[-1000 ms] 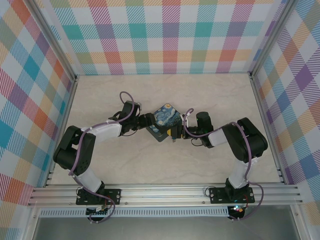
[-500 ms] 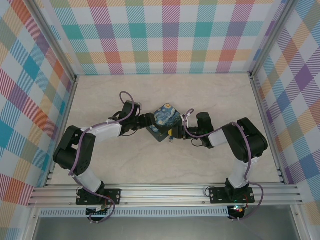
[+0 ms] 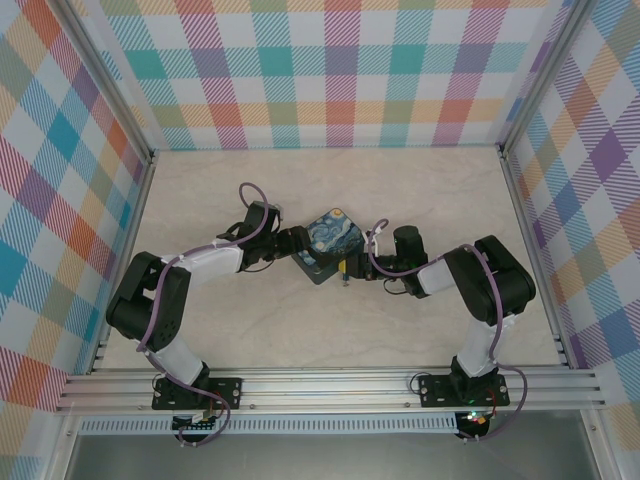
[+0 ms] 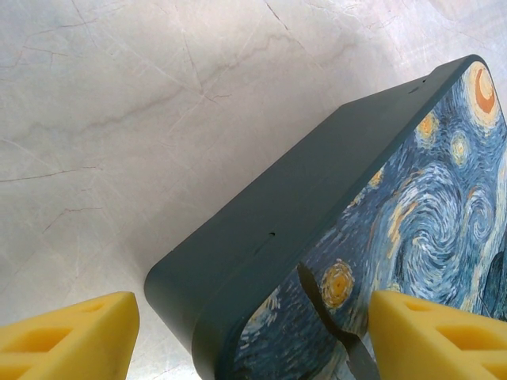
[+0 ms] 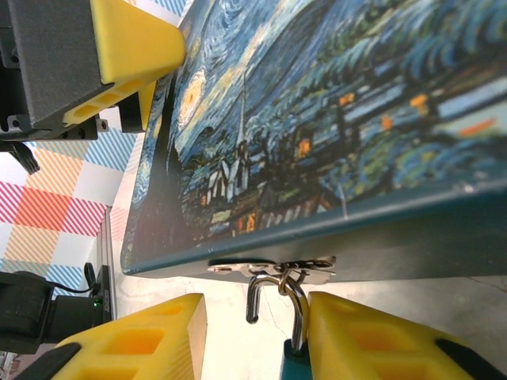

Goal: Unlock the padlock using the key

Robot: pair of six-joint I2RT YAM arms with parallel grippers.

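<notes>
1. Step in hand, as judged: the padlock (image 5: 293,369) is to be grasped by the right end effector (image 5: 255,317) and taken off the hasp.
2. Padlock location: it is hung by its shackle through the silver hasp (image 5: 273,269) on the side wall of the painted tin (image 5: 333,103). The teal body sits just below that wall, over the worktop (image 4: 119,119).
3. Right end effector: the jaws stand fairly narrow around the padlock. One finger (image 5: 372,332) is seen against the shackle and the other is apart from it, so no grip is made yet.
4. Left end effector (image 4: 253,340): the jaws are set wide astride a corner of the tin. Whether the tin is actually clamped cannot be told.
5. Doing it well: closure is best made on the teal body, not the thin shackle. The tin should be braced by the left arm so the hasp is not twisted.
6. Key: none is seen in the left wrist view.
7. Views: hasp, shackle and finger gaps are given by the right wrist view. The tin's corner and plain side wall are given by the left wrist view. The top view gives the layout, with both end effectors met at the tin (image 3: 330,235) mid-worktop, but lock detail is too small there to judge.
</notes>
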